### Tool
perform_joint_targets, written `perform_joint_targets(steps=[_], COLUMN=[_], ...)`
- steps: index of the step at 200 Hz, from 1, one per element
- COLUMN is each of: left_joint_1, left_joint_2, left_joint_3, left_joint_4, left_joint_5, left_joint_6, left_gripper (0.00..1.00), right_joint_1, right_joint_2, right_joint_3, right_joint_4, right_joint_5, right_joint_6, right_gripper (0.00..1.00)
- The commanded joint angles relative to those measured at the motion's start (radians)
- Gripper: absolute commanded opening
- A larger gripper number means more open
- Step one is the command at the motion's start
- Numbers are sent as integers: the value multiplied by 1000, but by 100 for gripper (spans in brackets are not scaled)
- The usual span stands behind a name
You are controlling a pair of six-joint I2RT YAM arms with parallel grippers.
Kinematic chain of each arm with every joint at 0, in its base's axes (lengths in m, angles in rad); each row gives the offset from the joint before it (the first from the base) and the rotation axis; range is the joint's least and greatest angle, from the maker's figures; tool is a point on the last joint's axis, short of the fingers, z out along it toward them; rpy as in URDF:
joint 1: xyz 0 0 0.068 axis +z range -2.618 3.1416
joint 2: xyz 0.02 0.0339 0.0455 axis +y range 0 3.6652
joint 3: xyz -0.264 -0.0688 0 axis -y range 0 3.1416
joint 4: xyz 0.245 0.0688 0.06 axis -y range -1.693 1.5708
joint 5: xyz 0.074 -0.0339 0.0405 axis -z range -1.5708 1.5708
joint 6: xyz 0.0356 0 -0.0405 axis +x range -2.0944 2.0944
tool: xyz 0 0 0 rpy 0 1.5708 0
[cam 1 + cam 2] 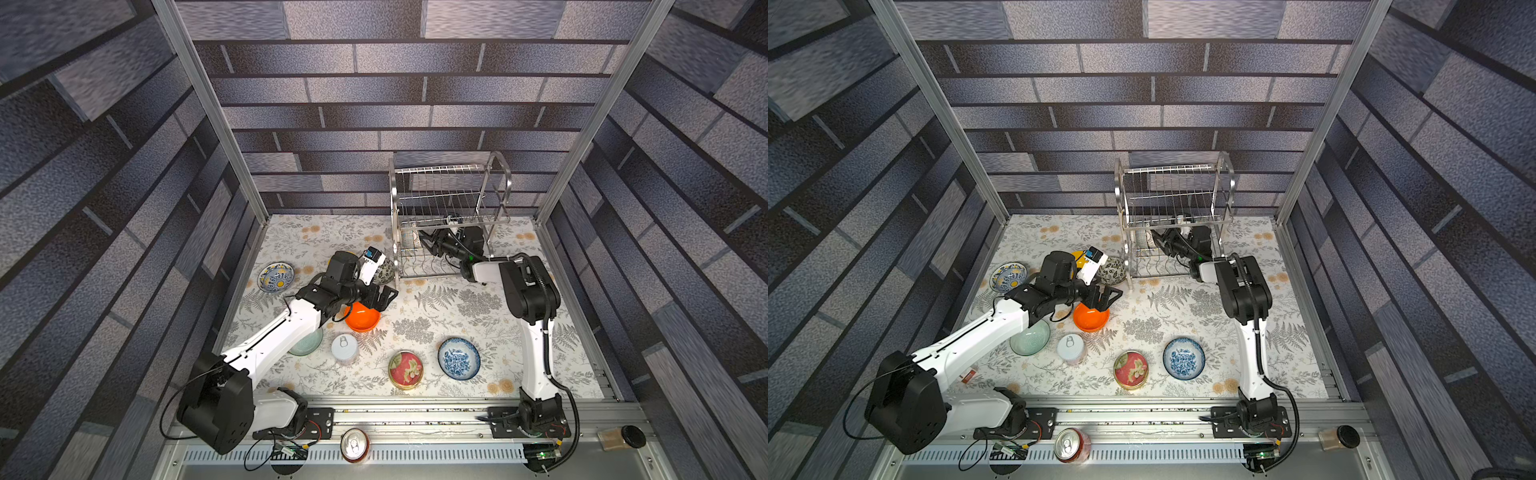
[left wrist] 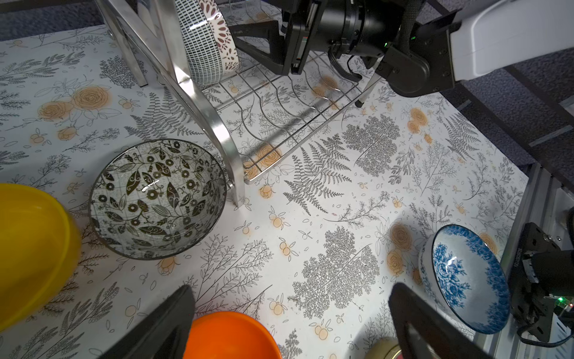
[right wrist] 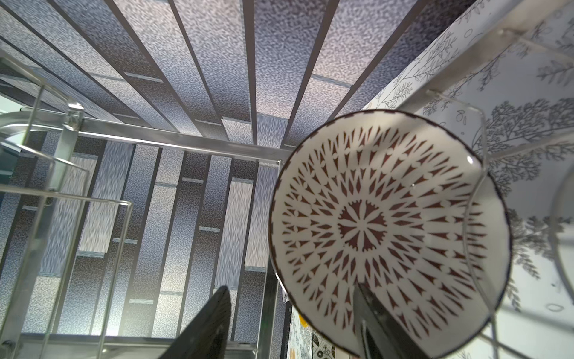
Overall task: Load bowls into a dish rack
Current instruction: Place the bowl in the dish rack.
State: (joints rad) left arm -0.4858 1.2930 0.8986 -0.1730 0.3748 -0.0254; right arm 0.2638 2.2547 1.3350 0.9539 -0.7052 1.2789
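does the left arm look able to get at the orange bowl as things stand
Probably yes: the left gripper hangs open right above the orange bowl, nothing lies in or on the bowl, and the white pull-tab can beside it stands clear of it.
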Motion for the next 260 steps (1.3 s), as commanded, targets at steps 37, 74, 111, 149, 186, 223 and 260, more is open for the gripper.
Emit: perform_joint_targets(steps=[37,74,111,149,186,223,260], left_joint_1=[-5,2,14,27,33,44,44], left_joint_2=[-27,-34,-33,-27,-21,-20,-21], left_joint_3=[31,33,38,47,59,67,70], left_joint_4=[-32,-36,-42,-51,-70,-81,-86], left_joint_5=[-173,-280,-360,-408,-458,-470,-459], left_joint_6=[15,3,-17,-34,-43,-52,-56], left_gripper=[100,100,100,100,100,100,100], right_joint_1=[0,0,2,8,25,67,145], right_joint_2=[-130,-210,-326,-452,-617,-796,-939], right_joint_3=[-132,-227,-344,-450,-517,-528,-512], right_joint_4=[1,-25,-96,-215,-501,-866,-1159], right_joint_5=[-11,-19,-18,-8,44,178,355], right_joint_6=[-72,-113,-179,-279,-474,-675,-793], right_gripper=[65,65,65,65,64,63,62])
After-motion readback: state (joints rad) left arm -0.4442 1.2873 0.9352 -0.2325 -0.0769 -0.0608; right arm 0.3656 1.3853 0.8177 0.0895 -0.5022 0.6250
